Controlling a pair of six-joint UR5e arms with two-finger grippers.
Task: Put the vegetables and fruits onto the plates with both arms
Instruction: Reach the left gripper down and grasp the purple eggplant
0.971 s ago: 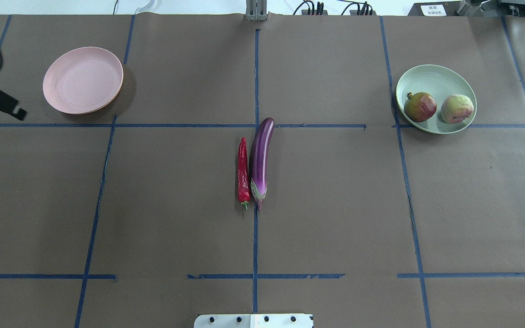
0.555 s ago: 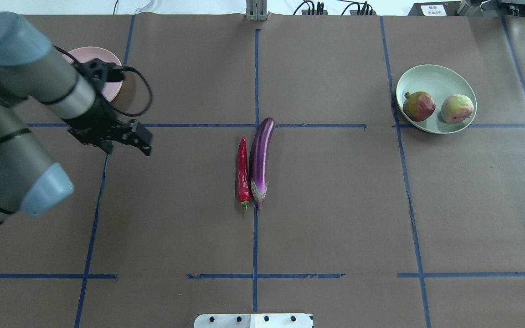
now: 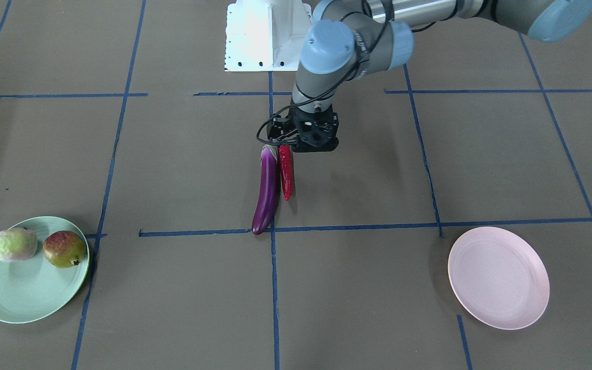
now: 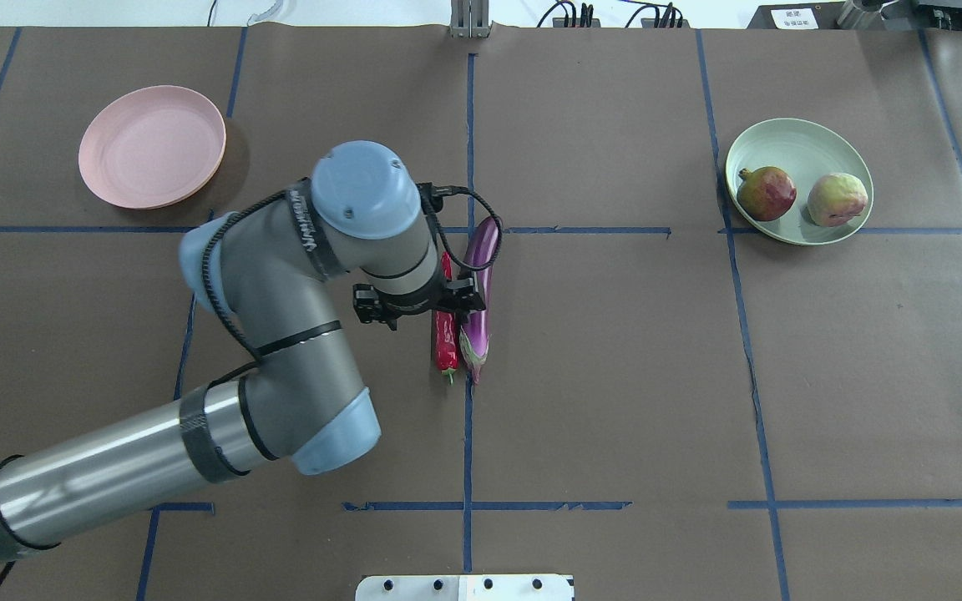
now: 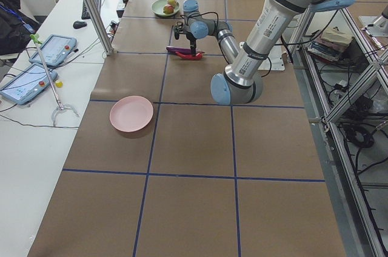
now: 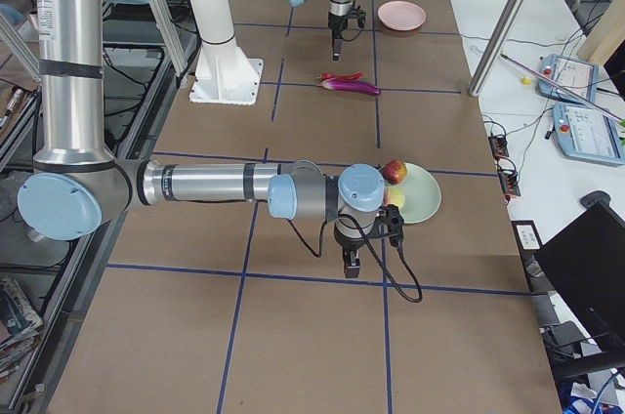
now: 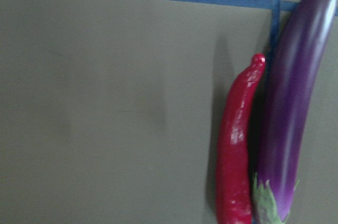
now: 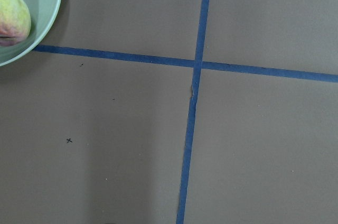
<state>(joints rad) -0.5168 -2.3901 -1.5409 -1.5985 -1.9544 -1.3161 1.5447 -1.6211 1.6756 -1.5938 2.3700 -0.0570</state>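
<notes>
The red chili (image 4: 445, 346) and the purple eggplant (image 4: 474, 334) lie side by side, touching, at the table's middle. Both fill the right of the left wrist view: chili (image 7: 235, 150), eggplant (image 7: 293, 108). My left gripper (image 3: 314, 150) hangs open just above the table, close beside the chili's (image 3: 287, 177) stem end and holding nothing. The pink plate (image 4: 151, 146) at the far left holds nothing. The mint plate (image 4: 798, 133) at the far right holds the pomegranate-like fruit (image 4: 767, 193) and the pale green fruit (image 4: 837, 199). My right gripper (image 6: 352, 260) hovers beside the mint plate; I cannot tell its state.
The white base block (image 4: 464, 587) sits at the near table edge. Blue tape lines (image 4: 468, 125) divide the brown table cover. Cables and a metal post (image 4: 468, 21) line the far edge. An operators' side table with tablets (image 5: 36, 69) stands beyond the far edge.
My left arm has swept in from the table's left edge to the middle, and its gripper now hangs by the chili. The pink plate is uncovered again.
</notes>
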